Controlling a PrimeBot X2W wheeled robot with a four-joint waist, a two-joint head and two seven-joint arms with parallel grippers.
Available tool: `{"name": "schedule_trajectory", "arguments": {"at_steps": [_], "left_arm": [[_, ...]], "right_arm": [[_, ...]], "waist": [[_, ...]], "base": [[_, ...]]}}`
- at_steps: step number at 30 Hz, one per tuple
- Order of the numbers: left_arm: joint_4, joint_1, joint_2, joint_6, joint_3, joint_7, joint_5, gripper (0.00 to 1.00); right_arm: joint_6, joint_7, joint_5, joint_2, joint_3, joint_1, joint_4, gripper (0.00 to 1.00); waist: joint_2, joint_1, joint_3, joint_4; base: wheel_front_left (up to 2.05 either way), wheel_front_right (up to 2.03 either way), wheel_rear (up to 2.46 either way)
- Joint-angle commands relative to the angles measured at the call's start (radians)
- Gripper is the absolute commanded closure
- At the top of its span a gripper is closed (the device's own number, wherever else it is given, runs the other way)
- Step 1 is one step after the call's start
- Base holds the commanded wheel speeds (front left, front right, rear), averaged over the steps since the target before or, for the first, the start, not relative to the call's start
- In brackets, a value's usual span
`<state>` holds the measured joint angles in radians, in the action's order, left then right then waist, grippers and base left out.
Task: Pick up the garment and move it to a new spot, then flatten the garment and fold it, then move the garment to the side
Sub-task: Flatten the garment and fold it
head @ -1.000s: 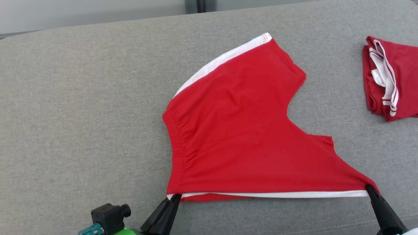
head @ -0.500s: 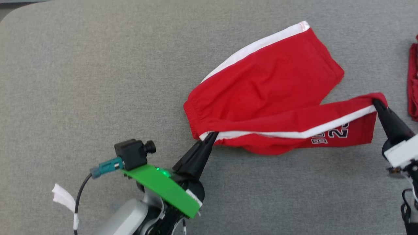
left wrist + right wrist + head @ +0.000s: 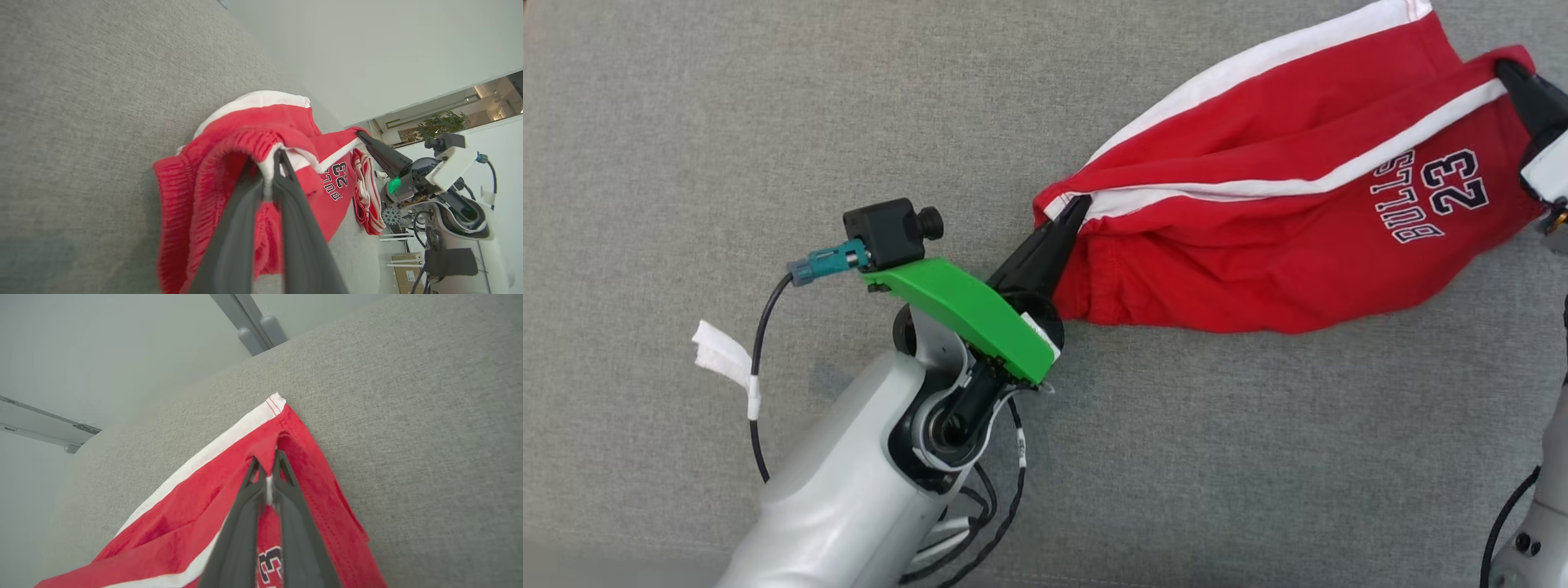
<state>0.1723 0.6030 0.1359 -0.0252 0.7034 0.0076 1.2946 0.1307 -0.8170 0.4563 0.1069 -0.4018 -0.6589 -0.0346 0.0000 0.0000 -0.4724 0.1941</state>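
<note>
The left gripper pinched the red shorts by the waistband; the right gripper pinched a leg end, over the grey cushion.

Grey woven upholstery, plain pale wall behind (leafy plant in a bright opening beyond)

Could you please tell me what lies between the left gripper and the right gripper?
In the head view, the red shorts stretch from the left gripper to the right gripper.
</note>
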Motion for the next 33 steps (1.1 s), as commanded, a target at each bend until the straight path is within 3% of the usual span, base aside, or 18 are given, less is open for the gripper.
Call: {"name": "schedule_trajectory", "arguments": {"at_steps": [1, 14, 16, 17, 18, 26, 29, 33], "left_arm": [[0.02, 0.026, -0.009, 0.008, -0.007, -0.002, 0.006, 1.0], [0.134, 0.117, -0.064, 0.026, -0.009, -0.033, 0.021, 1.0], [0.148, 0.124, -0.069, 0.011, -0.005, -0.037, 0.021, 0.89], [0.153, 0.128, -0.072, 0.008, -0.003, -0.041, 0.021, 0.54], [0.159, 0.126, -0.074, 0.003, -0.001, -0.047, 0.022, 0.0], [0.156, 0.083, -0.056, -0.052, -0.024, -0.16, -0.029, 0.0], [0.121, 0.051, -0.033, -0.068, -0.009, -0.198, -0.07, 0.0], [0.043, 0.0, 0.025, -0.108, -0.001, -0.256, -0.203, 0.0]], "right_arm": [[0.0, -0.006, -0.022, 0.009, -0.002, -0.036, -0.018, 1.0], [0.0, 0.009, -0.141, 0.035, 0.001, -0.209, -0.158, 1.0], [0.0, 0.036, -0.164, 0.034, -0.007, -0.223, -0.171, 1.0], [0.0, 0.052, -0.173, 0.033, -0.009, -0.23, -0.179, 0.22], [0.0, 0.066, -0.176, 0.029, -0.01, -0.231, -0.189, 0.0], [0.0, 0.212, -0.163, 0.035, -0.005, -0.208, -0.198, 0.0], [0.0, 0.237, -0.14, 0.062, 0.041, -0.158, -0.171, 0.0], [0.0, 0.225, -0.122, 0.131, 0.132, -0.065, -0.116, 0.0]], "waist": [[0.0, 0.0, -0.035, 0.029], [0.0, 0.0, -0.069, 0.058], [0.0, 0.0, -0.069, 0.059], [0.0, 0.0, -0.068, 0.06], [0.0, 0.0, -0.067, 0.061], [0.0, 0.0, -0.048, 0.057], [0.0, 0.0, -0.033, 0.052], [0.0, 0.0, -0.015, 0.046]], "base": [[0.0, 0.0, 0.0], [0.0, 0.0, 0.0], [0.0, 0.0, 0.0], [0.0, 0.0, 0.0], [0.0, 0.0, 0.0], [0.0, 0.0, 0.0], [0.0, 0.0, 0.0], [0.0, 0.0, 0.0]]}}
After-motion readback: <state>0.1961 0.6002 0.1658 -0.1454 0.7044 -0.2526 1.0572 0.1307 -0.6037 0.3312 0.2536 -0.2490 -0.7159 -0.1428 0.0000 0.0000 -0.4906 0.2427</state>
